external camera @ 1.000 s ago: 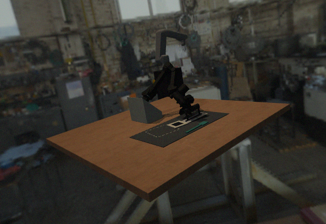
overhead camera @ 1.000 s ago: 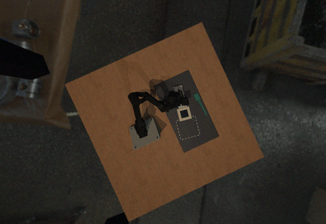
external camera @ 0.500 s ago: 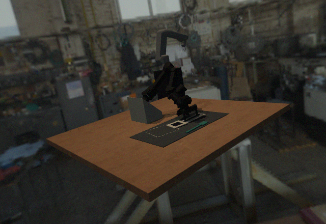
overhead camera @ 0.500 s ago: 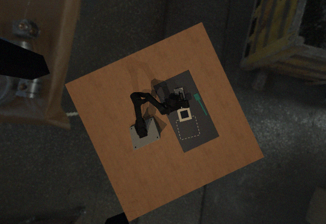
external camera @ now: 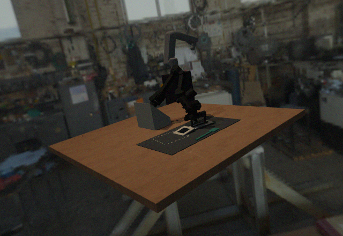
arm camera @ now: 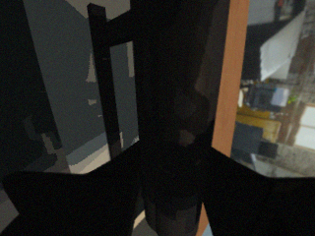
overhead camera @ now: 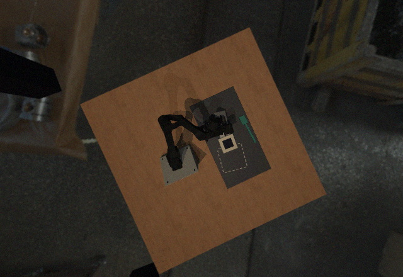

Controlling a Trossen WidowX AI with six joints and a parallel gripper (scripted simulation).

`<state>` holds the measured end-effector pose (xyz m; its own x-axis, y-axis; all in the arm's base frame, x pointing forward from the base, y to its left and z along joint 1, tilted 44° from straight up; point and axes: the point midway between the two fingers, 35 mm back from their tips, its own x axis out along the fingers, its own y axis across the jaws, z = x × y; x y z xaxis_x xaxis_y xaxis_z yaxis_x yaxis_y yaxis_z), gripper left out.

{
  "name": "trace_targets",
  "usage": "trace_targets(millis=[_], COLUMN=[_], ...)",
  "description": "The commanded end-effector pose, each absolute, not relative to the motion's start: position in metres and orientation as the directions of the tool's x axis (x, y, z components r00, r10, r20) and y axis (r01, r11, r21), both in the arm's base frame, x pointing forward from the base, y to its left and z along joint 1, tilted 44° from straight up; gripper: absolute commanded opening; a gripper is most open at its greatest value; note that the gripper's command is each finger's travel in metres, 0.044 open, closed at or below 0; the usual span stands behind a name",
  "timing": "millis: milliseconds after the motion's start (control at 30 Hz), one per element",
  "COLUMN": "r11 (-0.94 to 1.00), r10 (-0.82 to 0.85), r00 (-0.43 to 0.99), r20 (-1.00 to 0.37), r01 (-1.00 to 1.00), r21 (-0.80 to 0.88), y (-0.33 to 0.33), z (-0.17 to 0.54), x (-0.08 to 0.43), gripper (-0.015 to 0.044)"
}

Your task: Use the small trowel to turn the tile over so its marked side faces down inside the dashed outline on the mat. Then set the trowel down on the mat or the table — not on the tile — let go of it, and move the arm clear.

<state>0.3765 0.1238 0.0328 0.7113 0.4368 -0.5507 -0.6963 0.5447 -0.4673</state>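
The square tile has a cream border around a dark central square, and this marked face is up. It overlaps the upper edge of the dashed outline on the dark mat, mostly outside it. My gripper is low over the mat, shut on the pale grey trowel. The trowel's front end is close to the tile's edge; whether it is under the tile cannot be told. The wrist view is dark, and my gripper hides much of the trowel.
A green spatula lies on the mat beside the trowel, near the mat's long edge. The arm's grey wedge-shaped base stands on the wooden table, off the mat's other long side.
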Motion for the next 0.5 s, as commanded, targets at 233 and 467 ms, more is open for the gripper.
trace_targets(millis=[233,467], r11=[0.547,0.546], r10=[0.414,0.413], r00=[0.733,0.733], r20=[-0.540,-0.540], r01=[-0.674,-0.674], r21=[-0.496,-0.497], y=[0.100,0.087], z=[0.049,0.051], x=[0.384,0.384], gripper=[0.0000,0.0000])
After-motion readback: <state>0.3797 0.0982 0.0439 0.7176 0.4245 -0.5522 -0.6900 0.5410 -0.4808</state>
